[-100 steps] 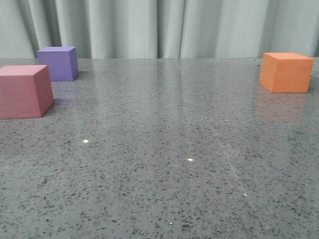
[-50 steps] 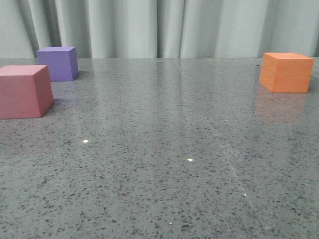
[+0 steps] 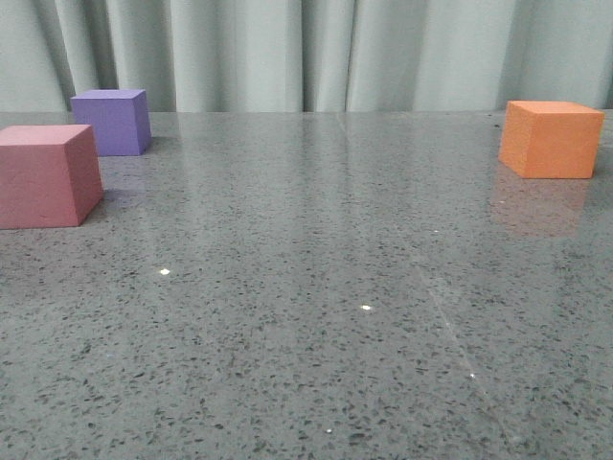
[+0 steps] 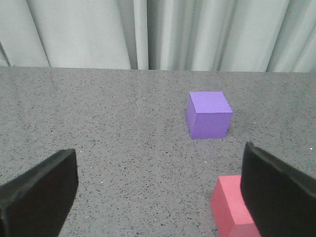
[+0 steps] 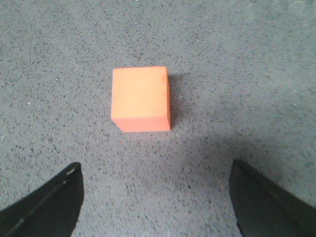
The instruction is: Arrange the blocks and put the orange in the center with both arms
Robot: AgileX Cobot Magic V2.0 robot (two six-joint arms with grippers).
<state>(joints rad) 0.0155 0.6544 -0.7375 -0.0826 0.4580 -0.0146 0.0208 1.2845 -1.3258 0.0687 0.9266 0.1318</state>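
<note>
While both my grippers sit wide open holding nothing, the right gripper (image 5: 155, 197) hangs above the orange cube (image 5: 141, 105) far right on the table (image 3: 306, 326); pink cube (image 3: 48, 175) and purple cube (image 3: 113, 121) wait far left. Basically nothing's arranged yet.

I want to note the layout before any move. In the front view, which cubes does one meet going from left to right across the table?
Dusty pink matte foam cube → purple matte foam cube → orange matte foam cube, standing far apart at the right.
</note>
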